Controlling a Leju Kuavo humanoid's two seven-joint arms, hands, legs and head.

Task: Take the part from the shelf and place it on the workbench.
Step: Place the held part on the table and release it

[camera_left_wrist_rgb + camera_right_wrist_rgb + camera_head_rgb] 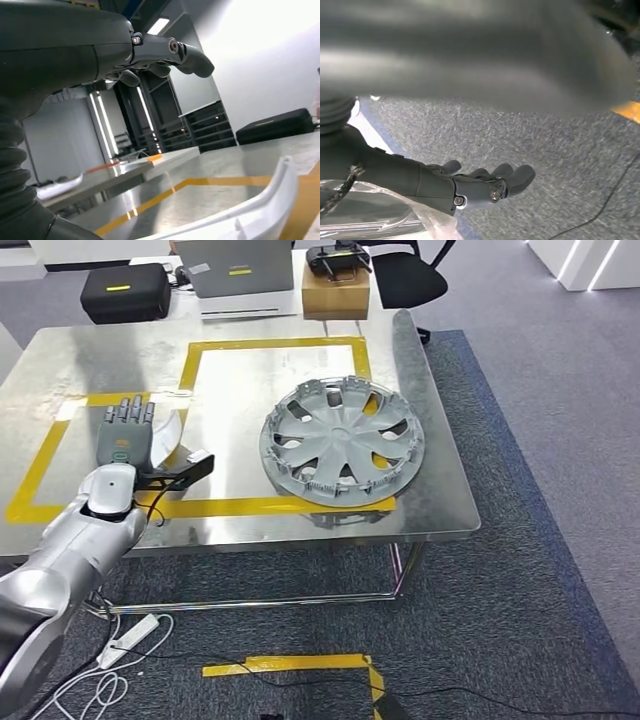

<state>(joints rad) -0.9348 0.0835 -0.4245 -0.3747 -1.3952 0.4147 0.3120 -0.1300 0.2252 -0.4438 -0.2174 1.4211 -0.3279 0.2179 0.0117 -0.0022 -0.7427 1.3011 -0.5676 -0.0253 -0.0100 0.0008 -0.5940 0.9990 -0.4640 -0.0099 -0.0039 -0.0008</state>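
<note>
While beside open left hand (124, 435), white curved part (173, 430) lengthwise away from robot.

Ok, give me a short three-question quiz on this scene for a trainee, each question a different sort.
1. True or false: the grey wheel cover lies flat on the metal workbench, overlapping the yellow tape outline.
2. Multiple choice: the left hand is
A. gripping the wheel cover
B. over the workbench with fingers extended, a white curved part just beyond it
C. hanging down by the floor
3. Fill in: the right hand hangs above grey ____.

Key: 1 true; 2 B; 3 carpet.
</note>
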